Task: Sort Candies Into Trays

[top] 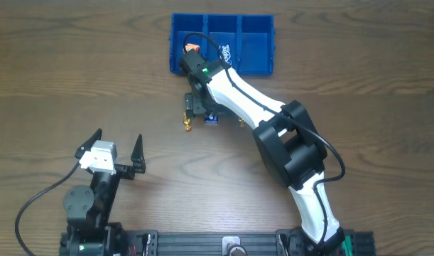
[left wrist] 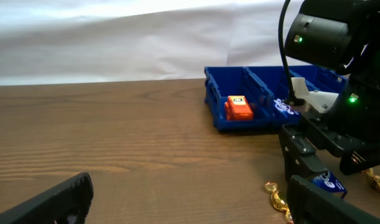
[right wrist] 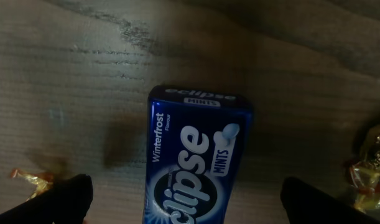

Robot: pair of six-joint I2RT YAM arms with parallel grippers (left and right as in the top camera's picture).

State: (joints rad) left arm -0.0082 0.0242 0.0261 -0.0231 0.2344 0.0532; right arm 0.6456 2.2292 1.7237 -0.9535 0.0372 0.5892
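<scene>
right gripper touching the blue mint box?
Apart. Right wrist view: right gripper straddles the blue mint box, bare table visible between each finger and it.

From above we look straight down on the whole surface [top: 60,85]. Our left wrist camera sits low, facing across it toward the blue tray [left wrist: 258,126], shared with the top view. Our right wrist camera looks down, very near, on the mint box [right wrist: 196,162].
</scene>
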